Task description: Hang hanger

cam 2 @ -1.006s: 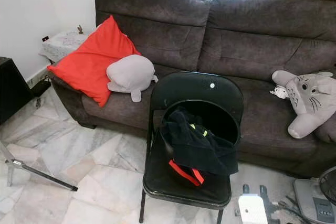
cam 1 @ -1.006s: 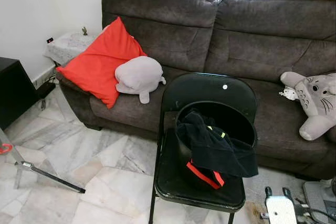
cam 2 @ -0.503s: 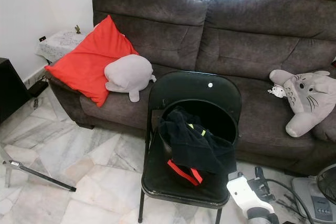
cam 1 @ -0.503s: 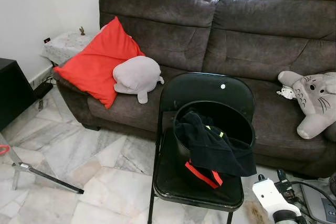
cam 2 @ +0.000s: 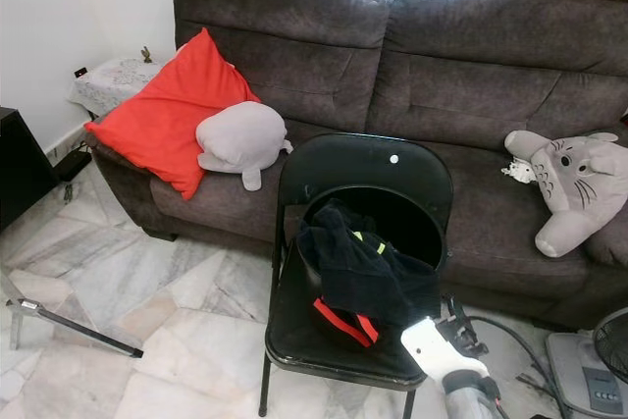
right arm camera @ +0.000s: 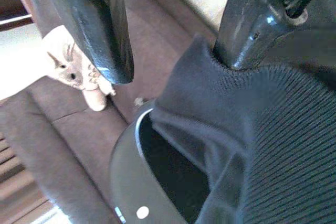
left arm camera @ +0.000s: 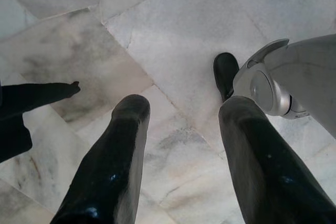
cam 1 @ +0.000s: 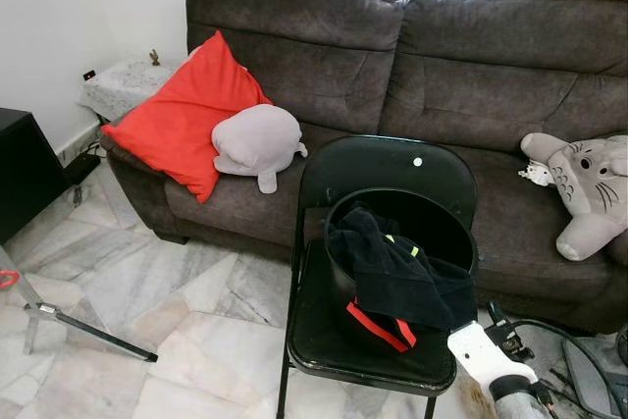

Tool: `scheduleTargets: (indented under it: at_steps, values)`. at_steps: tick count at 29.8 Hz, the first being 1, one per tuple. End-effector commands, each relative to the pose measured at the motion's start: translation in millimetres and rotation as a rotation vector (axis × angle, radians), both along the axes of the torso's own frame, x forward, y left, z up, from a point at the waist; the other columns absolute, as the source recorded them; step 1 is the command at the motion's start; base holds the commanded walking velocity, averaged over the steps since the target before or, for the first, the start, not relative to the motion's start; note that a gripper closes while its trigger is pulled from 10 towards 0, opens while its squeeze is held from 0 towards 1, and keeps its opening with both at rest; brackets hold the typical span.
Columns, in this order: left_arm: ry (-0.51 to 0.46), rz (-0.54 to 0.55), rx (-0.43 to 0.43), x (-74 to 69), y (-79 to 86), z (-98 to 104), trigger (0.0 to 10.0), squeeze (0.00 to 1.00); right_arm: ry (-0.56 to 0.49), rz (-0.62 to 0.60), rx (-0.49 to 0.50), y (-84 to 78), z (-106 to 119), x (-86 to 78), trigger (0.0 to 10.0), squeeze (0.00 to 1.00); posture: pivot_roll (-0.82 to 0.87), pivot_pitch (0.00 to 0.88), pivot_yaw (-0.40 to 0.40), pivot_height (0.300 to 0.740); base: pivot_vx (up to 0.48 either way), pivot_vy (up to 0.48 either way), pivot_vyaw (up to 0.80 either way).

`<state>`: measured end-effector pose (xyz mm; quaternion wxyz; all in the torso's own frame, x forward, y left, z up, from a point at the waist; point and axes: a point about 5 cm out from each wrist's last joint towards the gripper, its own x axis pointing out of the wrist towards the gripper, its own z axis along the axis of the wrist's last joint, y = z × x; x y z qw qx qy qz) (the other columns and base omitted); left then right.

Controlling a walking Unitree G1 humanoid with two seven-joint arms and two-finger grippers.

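Observation:
A black garment with a red strip hangs over the rim of a black basket that stands on a black folding chair. My right gripper is at the chair's front right corner, close beside the garment. In the right wrist view the right gripper is open, one of its fingers resting against the ribbed dark cloth above the basket rim. My left gripper hangs open over the marble floor, holding nothing.
A dark brown sofa stands behind the chair with a red cushion, a grey plush and a grey cat plush. A tripod leg lies on the floor at left. A fan base and cables sit at lower right.
My right arm has swung left toward the chair, bringing its gripper beside the garment. The camera has shifted slightly.

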<state>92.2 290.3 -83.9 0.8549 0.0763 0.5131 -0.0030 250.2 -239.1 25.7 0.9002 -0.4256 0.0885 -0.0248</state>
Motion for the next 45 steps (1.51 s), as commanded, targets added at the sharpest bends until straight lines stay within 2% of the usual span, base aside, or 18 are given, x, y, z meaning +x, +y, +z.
scheduleTargets:
  at_steps: [1, 8, 11, 13, 17, 27, 32, 35, 40, 41, 45]
  values:
    - [0.013, 0.009, 0.007, -3.5, 4.6, 1, 10.0, 0.00, -0.020, -0.025, -0.004, -5.6, 4, 2.1, 10.0, 0.00, -0.03, 0.000, -0.012, 0.740, 0.000, 0.000, 0.00]
    - [0.009, 0.004, -0.001, -2.3, 3.5, 1, 10.0, 0.00, -0.045, -0.042, -0.022, -9.9, 8, 7.3, 10.0, 0.00, -0.03, 0.000, -0.015, 0.740, 0.000, 0.000, 0.00]
    - [0.010, 0.004, -0.004, -2.0, 3.2, 1, 10.0, 0.00, 0.072, -0.095, -0.035, -15.6, -4, 7.9, 10.0, 0.00, -0.03, 0.000, -0.015, 0.740, 0.000, 0.000, 0.00]
    - [0.010, 0.003, -0.005, -1.8, 3.1, 1, 10.0, 0.00, 0.087, -0.095, -0.028, -14.9, -6, 8.6, 10.0, 0.00, -0.02, 0.000, -0.015, 0.740, 0.000, 0.000, 0.00]
    - [0.008, 0.005, -0.004, -1.0, 3.7, 1, 10.0, 0.00, 0.023, -0.055, -0.014, -7.7, 4, 20.0, 10.0, 0.00, -0.02, 0.000, -0.016, 0.740, 0.000, 0.000, 0.00]
    - [0.007, 0.005, -0.004, -0.5, 3.3, 1, 10.0, 0.00, -0.076, 0.032, 0.021, 5.5, 19, 30.0, 10.0, 0.00, -0.02, 0.000, -0.016, 0.740, 0.000, 0.000, 0.00]
    - [0.007, 0.002, -0.007, -0.1, 2.8, 1, 10.0, 0.00, -0.052, 0.014, 0.002, 4.8, 16, 30.9, 10.0, 0.00, -0.02, 0.000, -0.016, 0.740, 0.000, 0.000, 0.00]
    - [0.007, -0.001, -0.007, 0.4, 2.8, 1, 10.0, 0.00, -0.034, -0.086, 0.057, -2.2, 15, 34.8, 10.0, 0.00, -0.02, 0.000, -0.015, 0.740, 0.000, 0.000, 0.00]
    - [0.006, -0.002, -0.007, 0.6, 3.1, 1, 10.0, 0.00, -0.027, -0.169, 0.114, -7.3, 16, 38.5, 10.0, 0.00, -0.02, 0.000, -0.014, 0.740, 0.000, 0.000, 0.00]
    - [0.006, -0.003, -0.006, 0.8, 3.2, 1, 10.0, 0.00, -0.039, -0.194, 0.160, -8.4, 17, 40.3, 10.0, 0.00, -0.02, 0.000, -0.014, 0.740, 0.000, 0.000, 0.00]
    - [0.006, -0.006, -0.006, 1.4, 3.2, 2, 10.0, 0.00, -0.136, -0.113, 0.210, 2.6, 32, 47.8, 10.0, 0.00, -0.02, 0.000, -0.012, 0.740, 0.000, 0.000, 0.00]
